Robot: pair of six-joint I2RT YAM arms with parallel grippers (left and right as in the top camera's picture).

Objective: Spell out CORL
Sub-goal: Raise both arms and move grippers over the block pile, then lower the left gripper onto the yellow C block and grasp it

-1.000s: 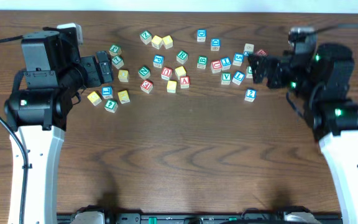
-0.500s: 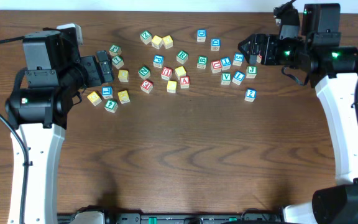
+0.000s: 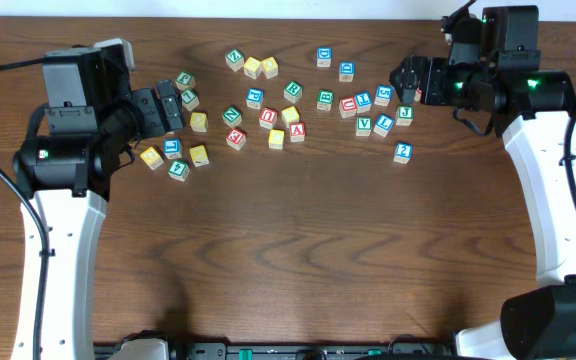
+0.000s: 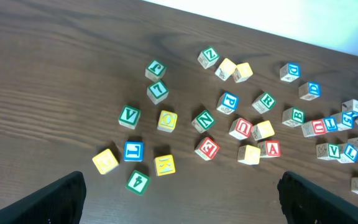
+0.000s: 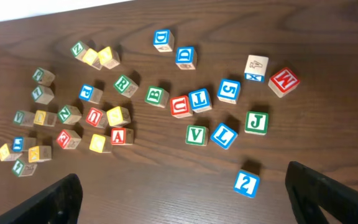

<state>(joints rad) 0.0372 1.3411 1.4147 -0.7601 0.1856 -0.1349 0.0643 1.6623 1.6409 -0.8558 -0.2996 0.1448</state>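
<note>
Lettered wooden blocks lie scattered across the far half of the dark table. The red C [image 3: 348, 105] [image 5: 181, 106] sits in the right cluster, with the blue L [image 3: 383, 125] [image 5: 224, 135] just in front of it. The green R [image 3: 293, 91] [image 5: 124, 84] [image 4: 266, 101] lies mid-table. The yellow O [image 3: 199, 121] [image 4: 166, 119] lies in the left cluster. My left gripper [image 3: 168, 108] [image 4: 179, 202] is open and empty, beside the left cluster. My right gripper [image 3: 408, 82] [image 5: 191, 196] is open and empty, at the right edge of the right cluster.
A blue 2 block [image 3: 402, 152] [image 5: 246, 183] sits alone in front of the right cluster. A red M block [image 5: 283, 81] and green J block [image 5: 256, 122] lie nearest my right gripper. A green 4 block [image 4: 138, 181] lies nearest my left. Bare wood [image 3: 288, 250] fills the near half.
My right arm has swung toward the table's far edge, its gripper now over the right cluster's far right end. The left arm has barely shifted. No block has moved.
</note>
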